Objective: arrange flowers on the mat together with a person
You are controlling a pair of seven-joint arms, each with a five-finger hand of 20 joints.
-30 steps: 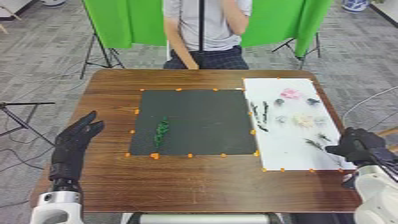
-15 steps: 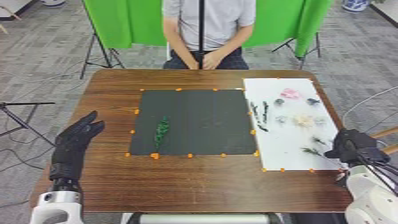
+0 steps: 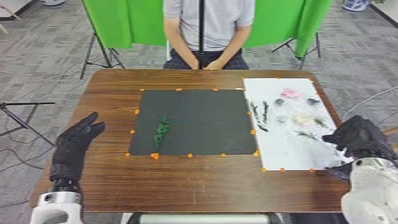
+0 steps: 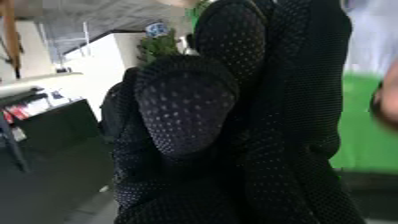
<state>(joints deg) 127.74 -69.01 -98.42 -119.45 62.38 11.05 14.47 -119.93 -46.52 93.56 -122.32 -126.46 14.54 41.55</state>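
Off the right side of the white sheet (image 3: 282, 152) is my right hand (image 3: 360, 137), with a sprig (image 3: 306, 135) reaching out from it over the sheet. In the right wrist view, the thumb of my right hand (image 4: 187, 112) presses against the fingers, and a potted plant shows in the background past them. A green leafy stem (image 3: 162, 134) lies upright on the left part of the dark mat (image 3: 209, 120). My left hand (image 3: 78, 136) stands open, left of the mat. A pink flower (image 3: 290, 93) and a pale yellow flower (image 3: 303, 119) are on the sheet.
Dark thin stems (image 3: 264, 114) and small grey-blue blooms (image 3: 313, 101) also lie on the sheet. Orange markers edge the mat and sheet on the brown table (image 3: 213, 185). Across the table sits a person with both hands (image 3: 213, 65) together at the far edge.
My right hand has risen a little and shifted slightly. The sprig by it has shifted toward the far side of the sheet. The person's raised hand has come down to join the other.
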